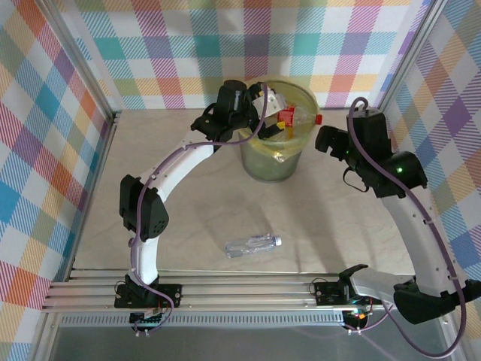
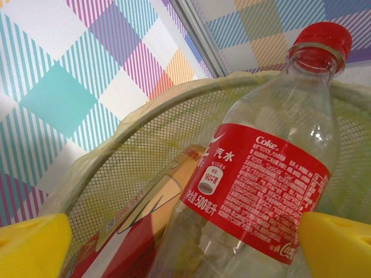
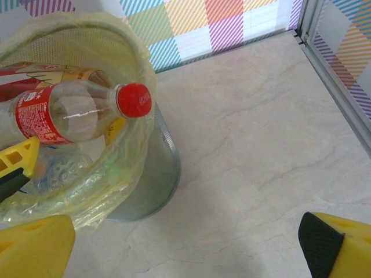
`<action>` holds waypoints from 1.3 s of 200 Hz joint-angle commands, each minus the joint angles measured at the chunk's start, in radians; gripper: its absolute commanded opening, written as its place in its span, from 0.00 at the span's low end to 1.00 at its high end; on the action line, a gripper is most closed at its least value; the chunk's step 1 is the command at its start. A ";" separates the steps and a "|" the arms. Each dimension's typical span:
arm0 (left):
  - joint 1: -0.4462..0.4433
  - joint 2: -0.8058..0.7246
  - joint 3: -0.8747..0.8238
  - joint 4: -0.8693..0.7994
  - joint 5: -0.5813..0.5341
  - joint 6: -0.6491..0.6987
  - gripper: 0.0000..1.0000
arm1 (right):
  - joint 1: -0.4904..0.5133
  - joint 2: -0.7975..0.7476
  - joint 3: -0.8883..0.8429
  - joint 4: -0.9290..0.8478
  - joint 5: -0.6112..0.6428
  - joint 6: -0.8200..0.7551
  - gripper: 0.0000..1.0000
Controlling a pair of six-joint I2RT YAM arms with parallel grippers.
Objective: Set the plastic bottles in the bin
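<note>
In the top external view, the round grey-green bin (image 1: 272, 167), lined with a translucent yellow plastic bag (image 1: 301, 89), is standing at the far middle of the pale marbled table (image 1: 188, 218). The left gripper (image 1: 282, 120) is hanging over the bin's mouth. A clear plastic bottle with a red label (image 1: 301, 116) is lying across that mouth, its red cap (image 1: 319, 119) pointing at the right rim. The right gripper (image 1: 325, 141) is hovering just beside the bin on its right. A second clear plastic bottle (image 1: 252, 244) is lying on its side on the table, well apart from the bin, nearer the arm bases.

In the left wrist view, the left gripper (image 2: 185, 231) is standing released. Its yellow fingers (image 2: 35, 246) are sitting wide apart in the lower corners, with the red-labelled bottle (image 2: 261, 174) between them. The left finger is standing clear of the bottle; whether the right one is touching it, I cannot tell. The bottle is leaning inside the bin's mesh wall (image 2: 116, 150).

In the right wrist view, the right gripper (image 3: 186, 231) is spread wide, gripping nothing, with bare table between its fingers (image 3: 35, 249). The red-labelled bottle (image 3: 64, 116) is lying within the bin's rim, its cap (image 3: 134, 99) resting against the yellow bag (image 3: 130, 168).
</note>
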 commanded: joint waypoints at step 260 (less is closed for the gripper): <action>0.044 -0.340 -0.244 -0.064 -0.658 -0.743 0.99 | -0.134 0.397 0.181 0.282 -0.350 -0.040 0.57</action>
